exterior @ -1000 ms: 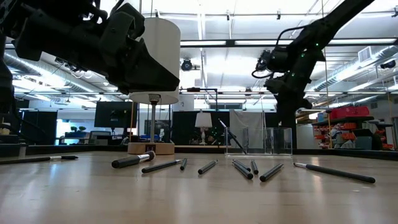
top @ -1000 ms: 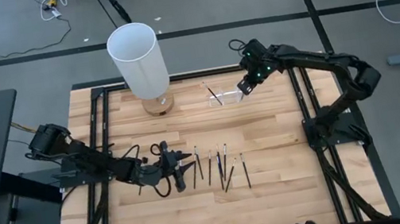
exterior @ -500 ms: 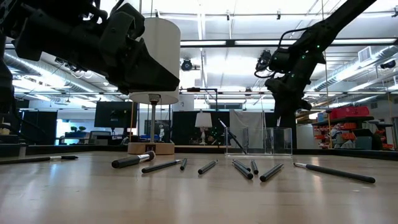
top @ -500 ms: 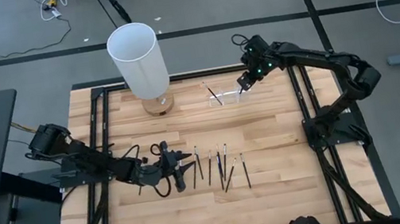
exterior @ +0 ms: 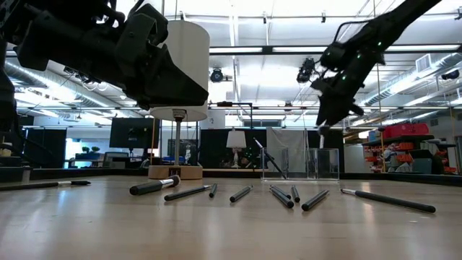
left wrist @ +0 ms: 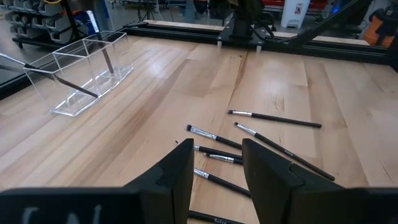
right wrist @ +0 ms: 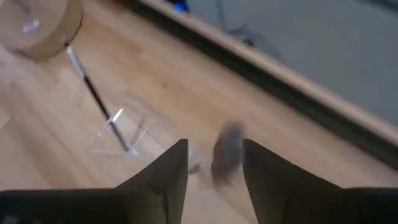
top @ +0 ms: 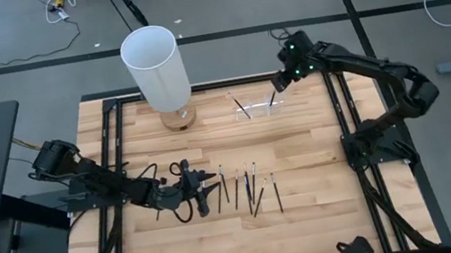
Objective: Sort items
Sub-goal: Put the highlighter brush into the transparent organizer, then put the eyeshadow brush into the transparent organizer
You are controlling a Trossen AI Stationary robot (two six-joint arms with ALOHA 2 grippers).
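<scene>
High view: the right gripper point(top: 280, 84) is hanging above the far right part of the table point(top: 301, 146), just over the right end of the clear holder point(top: 254, 106). Two brushes are leaning inside that holder, one point(top: 240, 106) in the left compartment and one point(top: 273, 99) at the right end, directly below the fingers. In the right wrist view the fingers point(right wrist: 166, 174) are standing apart with nothing between them; a blurred dark brush head point(right wrist: 227, 152) is showing in the gap, lower down and apart from the pads. Low view is confirming this: the gripper point(exterior: 322, 124) is sitting above the holder point(exterior: 299, 164), not touching it.

The left gripper point(top: 203, 184) is hovering low over the near-left area of the table, beside the left end of the row of loose brushes point(top: 249, 188). In the left wrist view its fingers point(left wrist: 177, 177) are spread, empty, with several thin dark brushes point(left wrist: 214, 138) lying flat on the wood just ahead and between the fingertips' line of sight, none touched. Two longer brushes point(left wrist: 273, 118) are lying farther out, well apart from the fingers.

A tall white cylinder point(top: 154, 65) is standing on a round wooden base point(top: 177, 118) at the far left-centre of the table, left of the holder.
</scene>
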